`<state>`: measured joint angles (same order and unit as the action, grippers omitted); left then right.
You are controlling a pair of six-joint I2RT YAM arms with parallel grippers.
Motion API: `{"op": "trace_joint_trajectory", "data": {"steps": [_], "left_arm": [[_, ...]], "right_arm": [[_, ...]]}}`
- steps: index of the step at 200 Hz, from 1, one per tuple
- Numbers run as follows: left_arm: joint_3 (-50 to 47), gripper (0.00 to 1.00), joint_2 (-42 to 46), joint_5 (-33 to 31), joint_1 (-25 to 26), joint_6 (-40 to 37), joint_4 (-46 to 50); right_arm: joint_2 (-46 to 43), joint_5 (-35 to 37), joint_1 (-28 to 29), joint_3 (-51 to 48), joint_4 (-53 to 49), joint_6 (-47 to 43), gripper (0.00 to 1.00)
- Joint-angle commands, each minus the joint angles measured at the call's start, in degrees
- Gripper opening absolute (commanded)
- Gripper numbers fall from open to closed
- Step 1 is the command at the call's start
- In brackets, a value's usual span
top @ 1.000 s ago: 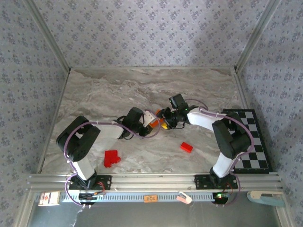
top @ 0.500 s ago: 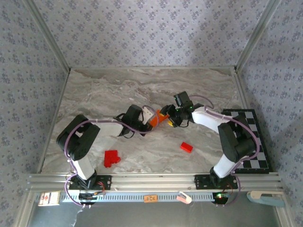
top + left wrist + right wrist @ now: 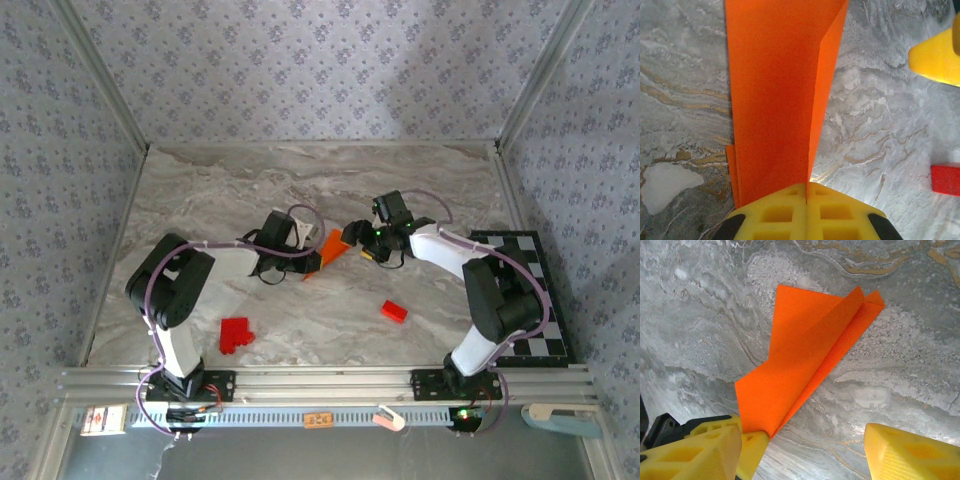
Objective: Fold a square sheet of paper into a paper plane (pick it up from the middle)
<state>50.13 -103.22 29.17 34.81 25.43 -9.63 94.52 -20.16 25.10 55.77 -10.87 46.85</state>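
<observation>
Plane (image 3: 328, 252): orange paper folded to a narrow dart, at mid-table between the two grippers; it slants from near left to far right in the top view.
Left gripper (image 3: 806, 192): yellow fingers pressed together on one end of the plane (no gap shows between them in the left wrist view).
Right gripper (image 3: 802, 435): fingers spread wide holding nothing, just beside the plane.
Folds: in the right wrist view a long crease runs the length of the paper and one flap stands up a little from the rest.
Table (image 3: 220, 190): grey marbled top; most of the plane lies low over it, though whether it touches cannot be told.
Red blocks: one (image 3: 394, 311) near the right arm, another (image 3: 236, 334) near the left arm's base, both well apart from the plane.
Board (image 3: 535, 300): chequered, at the table's right edge.
</observation>
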Motion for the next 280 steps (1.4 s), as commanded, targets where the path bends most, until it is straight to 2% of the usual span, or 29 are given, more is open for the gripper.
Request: {"op": "trace_joint_trajectory", "data": {"steps": [1, 52, 140, 280], "left_arm": [[1.4, 0.0, -1.0, 4.3, -0.9, 7.4, -2.2], [1.6, 0.0, -2.9, 8.1, -2.5, 14.3, -4.6], [2.9, 0.0, -5.0, 11.9, -3.2, 19.0, -5.3], [2.2, 0.0, -8.1, 13.5, -4.5, 26.3, -8.9]], "right_arm": [[1.5, -0.2, -0.1, 1.2, 0.3, -6.5, 0.68], [5.4, -2.1, 0.8, 3.8, -0.4, -10.4, 0.67], [11.4, -1.3, 2.5, 9.6, -4.6, -14.7, 0.68], [17.9, 0.3, 2.9, 15.2, -9.4, -12.2, 0.67]]}}
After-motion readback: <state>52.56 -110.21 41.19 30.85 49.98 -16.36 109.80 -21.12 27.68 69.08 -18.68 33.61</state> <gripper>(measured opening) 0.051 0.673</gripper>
